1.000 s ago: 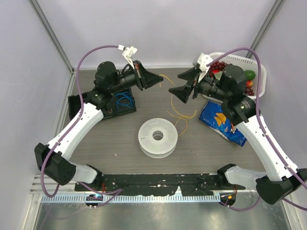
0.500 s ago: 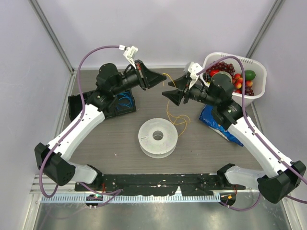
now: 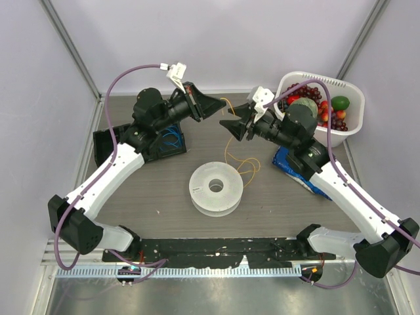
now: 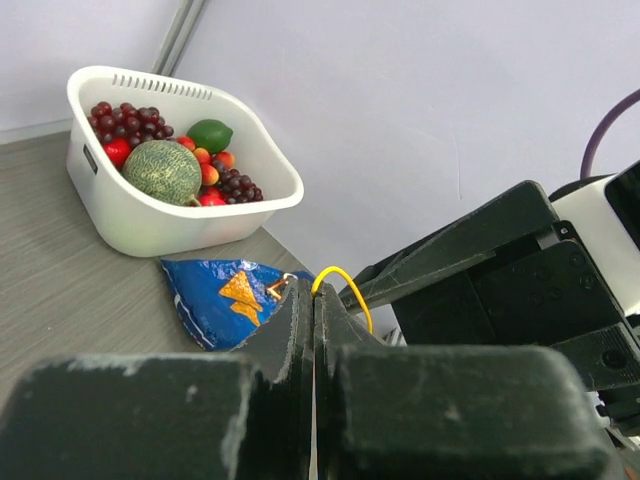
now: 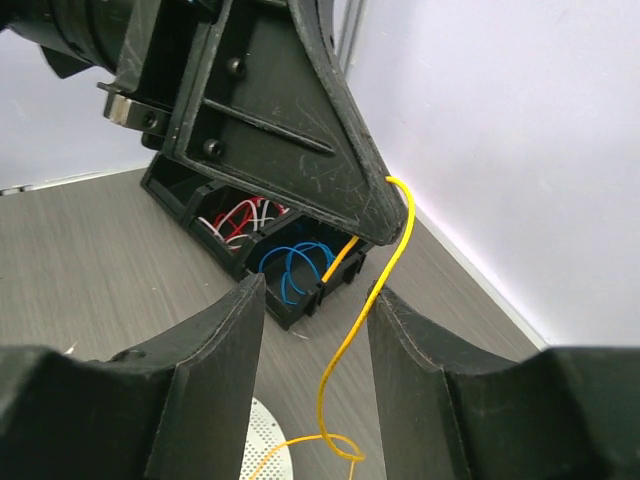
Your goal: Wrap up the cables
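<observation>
A: What is the left pincer (image 3: 219, 107) doing?
B: It is clamped tight on the end of the cable (image 3: 226, 147). The left wrist view shows a yellow loop poking out just past its tips.
A: And the right pincer (image 3: 228, 125)?
B: About half open, its tips facing the left pincer's and just beside them. In the right wrist view the cable hangs from the left pincer's tip and runs down between the right fingers (image 5: 225, 370). I cannot tell if it touches either one.
A: Where does the rest of the cable go?
B: Below both pincers it drops to the counter (image 3: 157, 190) and curls in loose loops beside the spool (image 3: 215, 188).
A: Does any camera catch something the others miss?
B: The right wrist view shows a black tray (image 5: 297, 312) beyond the left pincer, with a blue coil (image 5: 290, 262) and white-and-red coils (image 5: 238, 218) in separate compartments. The left wrist view shows a white basket (image 4: 140, 225) of fruit (image 4: 165, 170) behind the right pincer, and a blue chip bag (image 4: 215, 300) lying next to it. Only the overhead view shows the spool whole
</observation>
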Robot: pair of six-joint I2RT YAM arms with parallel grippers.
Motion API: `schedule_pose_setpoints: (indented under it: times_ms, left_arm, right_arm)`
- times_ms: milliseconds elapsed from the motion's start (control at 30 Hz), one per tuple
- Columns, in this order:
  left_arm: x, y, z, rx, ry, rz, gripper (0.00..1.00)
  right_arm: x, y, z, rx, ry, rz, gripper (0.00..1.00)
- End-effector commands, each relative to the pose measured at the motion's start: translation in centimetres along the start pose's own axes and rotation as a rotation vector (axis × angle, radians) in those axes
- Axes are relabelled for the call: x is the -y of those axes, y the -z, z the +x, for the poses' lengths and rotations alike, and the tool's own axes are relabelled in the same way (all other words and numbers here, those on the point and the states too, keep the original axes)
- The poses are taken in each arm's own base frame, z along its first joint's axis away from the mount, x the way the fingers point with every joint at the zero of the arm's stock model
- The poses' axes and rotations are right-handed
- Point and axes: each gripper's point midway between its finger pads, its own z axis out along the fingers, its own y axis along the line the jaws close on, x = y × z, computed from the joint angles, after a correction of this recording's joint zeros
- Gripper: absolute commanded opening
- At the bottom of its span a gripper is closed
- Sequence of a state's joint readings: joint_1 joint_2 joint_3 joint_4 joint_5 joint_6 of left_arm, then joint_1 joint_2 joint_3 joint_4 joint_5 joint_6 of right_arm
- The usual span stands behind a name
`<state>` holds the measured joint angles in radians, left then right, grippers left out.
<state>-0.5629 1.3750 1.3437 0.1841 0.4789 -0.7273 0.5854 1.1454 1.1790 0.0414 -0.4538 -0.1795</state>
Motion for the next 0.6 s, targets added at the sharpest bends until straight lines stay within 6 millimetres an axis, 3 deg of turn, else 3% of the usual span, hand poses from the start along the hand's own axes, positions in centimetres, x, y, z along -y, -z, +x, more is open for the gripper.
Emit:
schedule_pose_setpoints:
  times_ms: [0, 267, 567]
  left_arm:
    - [1.7, 0.5, -2.0, 0.074, -0.033, 0.016, 0.00]
    - [-0.2, 0.5, -1.3, 0.063, 0.011, -0.178, 0.00]
    - [-0.6, 0.6, -1.3, 0.083, 0.034, -0.253, 0.00]
  right_arm:
    - [2.2, -0.2, -1.5, 0.032, 0.098, 0.126, 0.50]
    - [3.1, -0.8, -1.8, 0.008, 0.191, 0.193, 0.49]
    - [3.5, -1.6, -1.4, -0.024, 0.226, 0.232, 0.53]
